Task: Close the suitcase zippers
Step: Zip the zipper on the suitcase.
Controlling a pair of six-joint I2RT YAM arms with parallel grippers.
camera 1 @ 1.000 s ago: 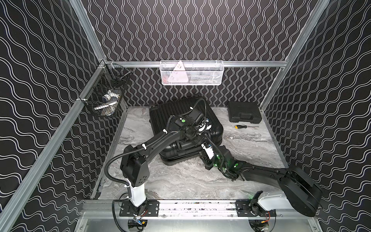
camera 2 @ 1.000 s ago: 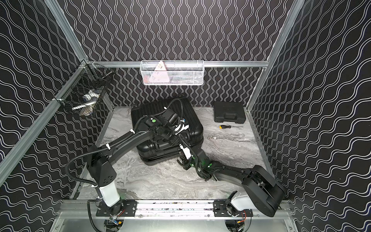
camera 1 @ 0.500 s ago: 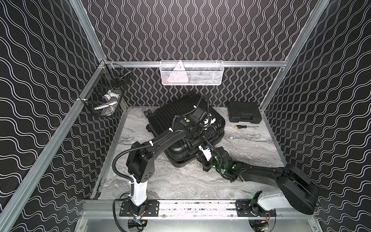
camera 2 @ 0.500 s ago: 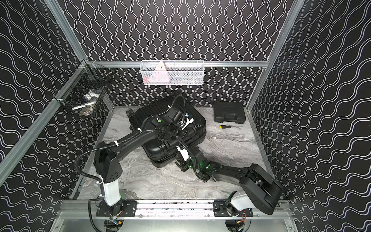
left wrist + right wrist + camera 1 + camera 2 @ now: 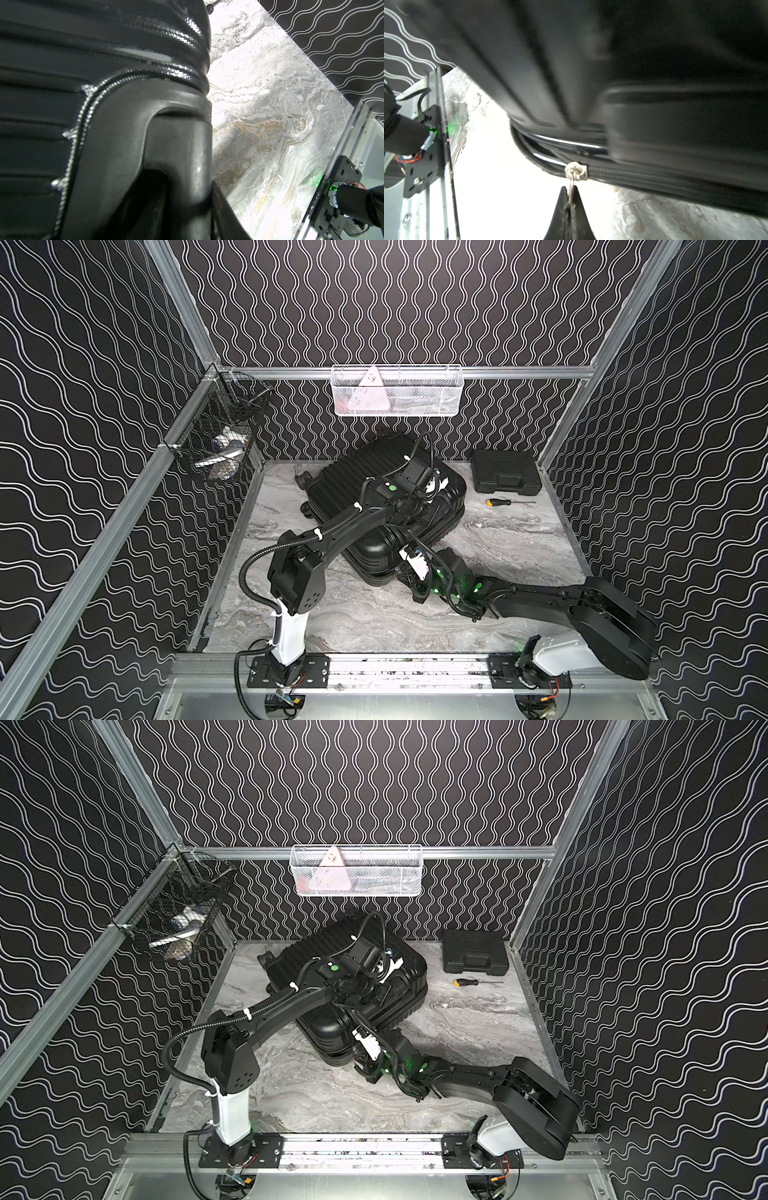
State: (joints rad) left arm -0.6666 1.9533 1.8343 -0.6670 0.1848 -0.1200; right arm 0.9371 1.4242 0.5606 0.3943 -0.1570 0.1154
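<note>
Since the right pincer (image 5: 570, 190) is clamped on the silvery pull (image 5: 572, 181) at the near corner of the suitcase (image 5: 357, 472) lying flat on the bench (image 5: 374, 622), the unjoined zipper band (image 5: 525, 153) leads from there toward the left arm's base (image 5: 289, 630).

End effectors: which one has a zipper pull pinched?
The right end effector, shut on the small silvery zipper pull; the left end effector holds none.

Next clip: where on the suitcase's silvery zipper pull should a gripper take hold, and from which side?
Pinch the thin silvery pull tab near its slider, jaws on its two flat faces, approaching from outside the suitcase edge. The tab sticks out clear of the zipper band and the shell, so nothing blocks that side; the right gripper is shut on it this way.
</note>
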